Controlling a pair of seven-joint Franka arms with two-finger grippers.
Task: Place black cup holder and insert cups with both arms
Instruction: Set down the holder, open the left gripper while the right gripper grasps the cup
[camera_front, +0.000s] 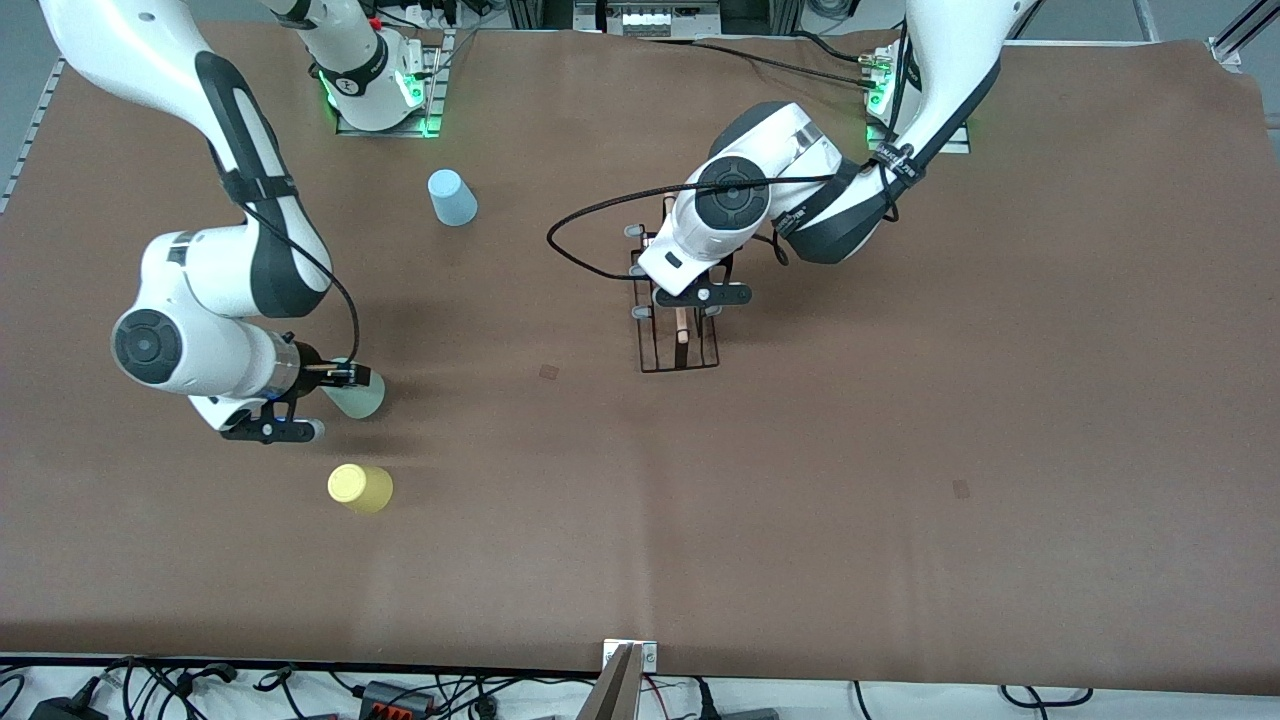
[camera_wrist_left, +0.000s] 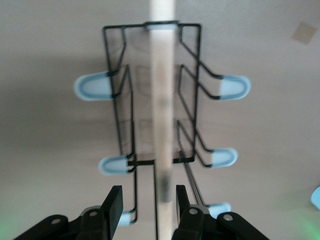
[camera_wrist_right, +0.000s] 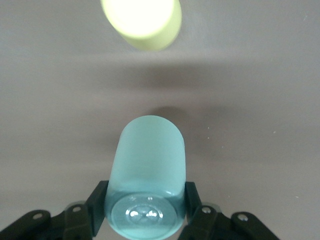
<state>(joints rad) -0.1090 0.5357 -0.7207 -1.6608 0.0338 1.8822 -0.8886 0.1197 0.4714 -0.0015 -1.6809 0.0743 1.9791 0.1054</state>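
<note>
The black cup holder (camera_front: 678, 335) is standing on the brown table (camera_front: 900, 400) near its middle, somewhat toward the left arm's end, and much of it is being covered in the front view by the left arm's wrist. In the left wrist view the rack (camera_wrist_left: 150, 100) is shown from above, its light wooden rod (camera_wrist_left: 163, 100) running between two rows of pale-tipped prongs (camera_wrist_left: 92, 86). The left gripper (camera_wrist_left: 148, 202) is placed over the rack, and the rod is seen passing between its two fingers (camera_wrist_left: 114, 200); a narrow gap is kept on either side, and the rod is not being pinched.

Toward the right arm's end, the mint green cup (camera_front: 358, 392) is being held by the right gripper (camera_front: 345, 376), whose jaws are closed against its sides near the base, as the right wrist view shows (camera_wrist_right: 146, 170). The cup is seen tilted, its mouth pointing away from the gripper (camera_wrist_right: 145, 207); whether it is touching the table cannot be made out.

The yellow cup (camera_front: 360, 488) is standing upside down just nearer to the front camera than the mint one, apart from it. The light blue cup (camera_front: 452, 197) is standing upside down well apart, farther from the front camera, near the right arm's base. Cables are lying along the table's near edge.
</note>
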